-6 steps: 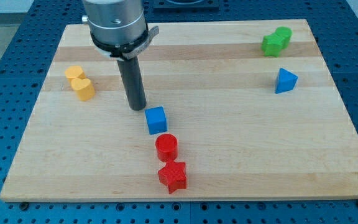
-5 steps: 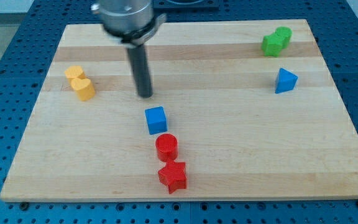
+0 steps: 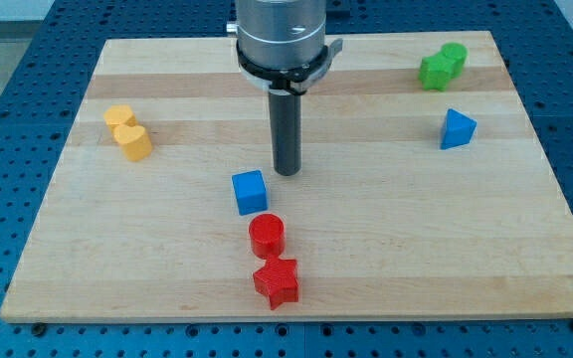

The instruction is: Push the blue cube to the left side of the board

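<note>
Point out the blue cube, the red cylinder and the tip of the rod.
blue cube (image 3: 250, 191): camera view, middle of its front face.
red cylinder (image 3: 266, 235): camera view, middle of the block.
my tip (image 3: 286, 172): camera view, very end of the rod, up and to the view's right of the blue cube.

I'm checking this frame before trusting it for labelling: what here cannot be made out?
- Arm above the rod's collar: cut off by the view's top.
- Whether my tip touches the board: one view, cannot tell; it stands up-right of the blue cube, apart.
- Green block: exact shape too small to make out.
</note>
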You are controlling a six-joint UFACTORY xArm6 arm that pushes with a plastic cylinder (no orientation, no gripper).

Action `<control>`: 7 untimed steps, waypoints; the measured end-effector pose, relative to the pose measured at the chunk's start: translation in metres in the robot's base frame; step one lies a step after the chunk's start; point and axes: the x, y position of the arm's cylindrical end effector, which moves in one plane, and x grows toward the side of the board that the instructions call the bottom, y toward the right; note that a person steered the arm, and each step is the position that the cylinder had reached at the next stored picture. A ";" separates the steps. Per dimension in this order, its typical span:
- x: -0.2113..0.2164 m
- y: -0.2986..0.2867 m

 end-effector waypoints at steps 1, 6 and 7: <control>0.015 -0.013; 0.052 -0.069; 0.071 -0.077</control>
